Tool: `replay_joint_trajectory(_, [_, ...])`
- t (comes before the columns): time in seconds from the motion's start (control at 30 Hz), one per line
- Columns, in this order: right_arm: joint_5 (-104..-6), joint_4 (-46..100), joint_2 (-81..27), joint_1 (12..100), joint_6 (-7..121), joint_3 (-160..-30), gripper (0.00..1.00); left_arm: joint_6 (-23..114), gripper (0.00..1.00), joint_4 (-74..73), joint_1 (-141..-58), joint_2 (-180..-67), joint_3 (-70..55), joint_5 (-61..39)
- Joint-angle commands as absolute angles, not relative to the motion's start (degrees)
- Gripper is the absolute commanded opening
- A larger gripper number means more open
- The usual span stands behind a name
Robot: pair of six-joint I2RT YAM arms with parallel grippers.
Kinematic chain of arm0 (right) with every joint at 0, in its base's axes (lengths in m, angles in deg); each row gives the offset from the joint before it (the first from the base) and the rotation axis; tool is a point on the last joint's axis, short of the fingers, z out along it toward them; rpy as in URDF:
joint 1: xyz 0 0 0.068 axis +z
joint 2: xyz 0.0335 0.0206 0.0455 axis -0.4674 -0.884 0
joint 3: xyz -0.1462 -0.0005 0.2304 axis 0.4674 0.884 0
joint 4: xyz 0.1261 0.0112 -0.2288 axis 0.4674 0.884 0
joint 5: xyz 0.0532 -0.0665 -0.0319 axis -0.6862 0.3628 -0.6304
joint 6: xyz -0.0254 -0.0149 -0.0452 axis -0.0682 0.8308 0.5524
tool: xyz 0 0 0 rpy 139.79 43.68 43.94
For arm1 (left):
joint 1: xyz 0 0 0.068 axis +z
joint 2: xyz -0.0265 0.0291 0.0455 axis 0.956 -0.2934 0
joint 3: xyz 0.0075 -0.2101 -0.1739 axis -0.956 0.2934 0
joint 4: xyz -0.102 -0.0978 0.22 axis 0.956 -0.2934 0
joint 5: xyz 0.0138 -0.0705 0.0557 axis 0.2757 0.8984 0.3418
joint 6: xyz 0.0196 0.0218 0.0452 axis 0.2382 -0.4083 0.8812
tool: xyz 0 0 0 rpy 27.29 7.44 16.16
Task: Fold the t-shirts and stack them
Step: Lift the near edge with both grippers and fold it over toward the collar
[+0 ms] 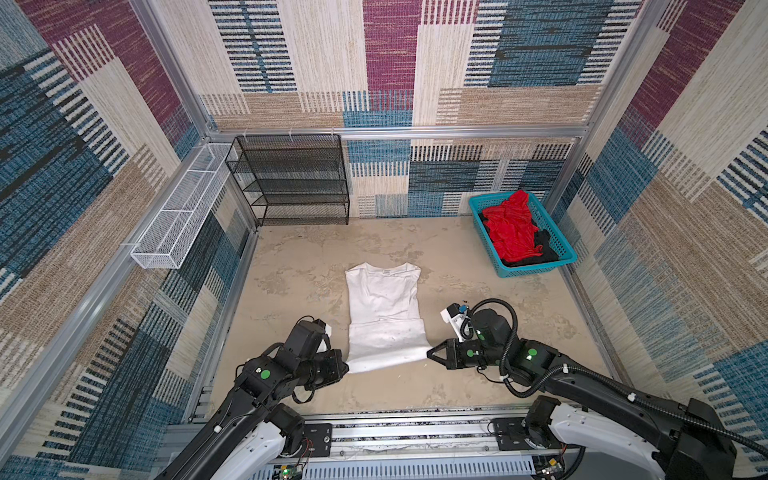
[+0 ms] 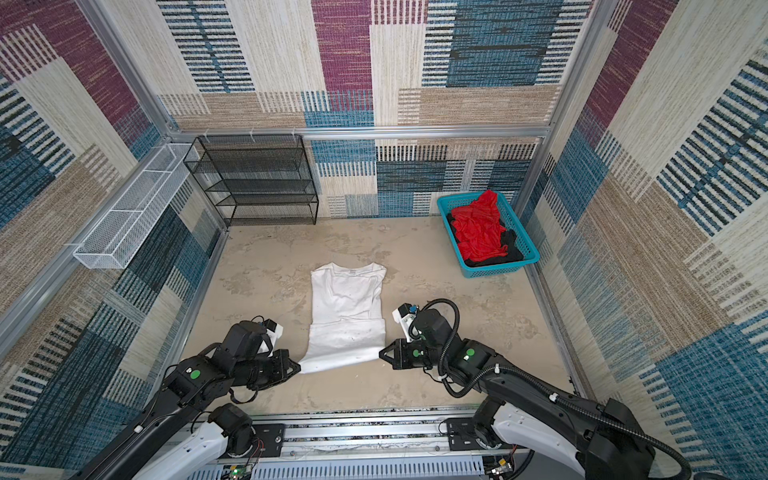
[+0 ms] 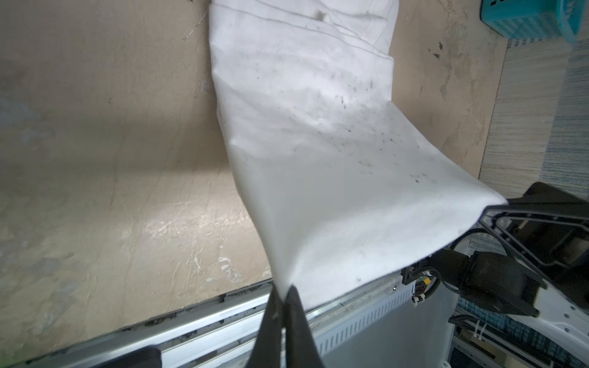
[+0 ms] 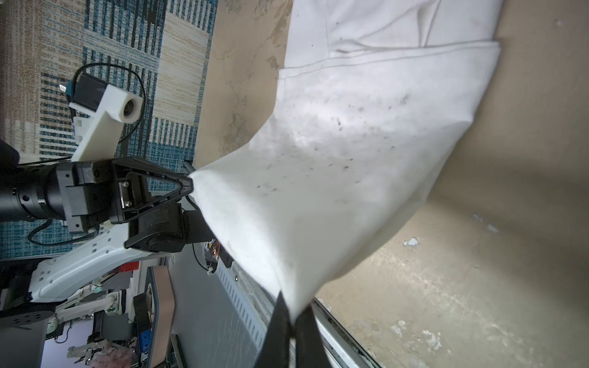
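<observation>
Pinching white t-shirt (image 1: 382,307) — left end effector (image 1: 345,368), right end effector (image 1: 429,354) | black t-shirt (image 1: 543,246) mostly hidden, likely beneath red t-shirt (image 1: 512,230)

**Arm hardware: exterior findings**

The left arm (image 1: 226,417) and right arm (image 1: 602,395) are built of matt black jointed links. Each rises from a glossy white moulded base shell (image 1: 582,432). Round green stickers (image 1: 264,374) mark the joint housings. A black corrugated cable conduit (image 1: 513,328) runs along the right arm and is bound with white cable ties (image 1: 564,368). Each wrist carries a white printed camera bracket (image 4: 105,124) with a small blue connector (image 4: 68,88). The left gripper (image 1: 345,369) and right gripper (image 1: 429,352) have black, open-framed triangular fingers.
</observation>
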State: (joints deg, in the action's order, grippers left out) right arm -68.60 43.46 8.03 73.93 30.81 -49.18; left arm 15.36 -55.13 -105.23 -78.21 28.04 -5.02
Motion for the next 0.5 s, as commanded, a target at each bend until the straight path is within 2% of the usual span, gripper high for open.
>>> replay_joint_trajectory(0.0, [-66.4,46.0,9.3,74.1,29.5,-52.2,0.00,14.3,0.00,-58.2,-105.7,-77.3,24.4,-6.2])
replay_joint_trajectory(0.17, [-62.5,48.2,8.0,74.1,30.6,-57.1,0.00,17.0,0.00,-57.9,-105.7,-81.2,16.6,-9.7])
replay_joint_trajectory(0.47, [-54.1,47.8,2.5,72.4,32.4,-65.1,0.00,22.8,0.00,-55.0,-105.5,-94.5,2.8,-19.0])
